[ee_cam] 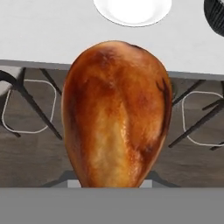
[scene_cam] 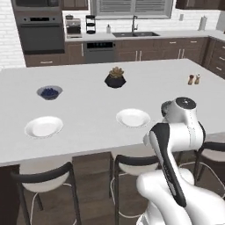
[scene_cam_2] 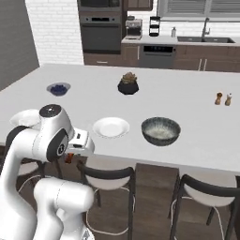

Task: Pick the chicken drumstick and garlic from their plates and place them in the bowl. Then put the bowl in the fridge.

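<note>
The orange-brown chicken drumstick (ee_cam: pixel 116 113) looms close in the hand view, fat end up, and hides the fingertips. My gripper (scene_cam_2: pixel 70 157) is shut on it, held off the counter's near edge above the stools; a sliver of the drumstick (scene_cam_2: pixel 69 158) shows under the hand. The dark grey bowl (scene_cam_2: pixel 161 130) stands on the counter to the right, also visible as bowl (ee_cam: pixel 215 11). One white plate (scene_cam_2: pixel 111 127) lies bare between hand and bowl; it is the plate (scene_cam: pixel 133 117) and the plate (ee_cam: pixel 132 11). A second bare plate (scene_cam: pixel 44 126) lies further left. Garlic and fridge are out of view.
A berry bowl (scene_cam: pixel 49 92), a black planter (scene_cam: pixel 115 78) and salt and pepper shakers (scene_cam: pixel 194 79) stand further back on the counter (scene_cam: pixel 88 105). Stools (scene_cam_2: pixel 108 176) line the near edge under the hand. Oven, sink and cabinets run along the far wall.
</note>
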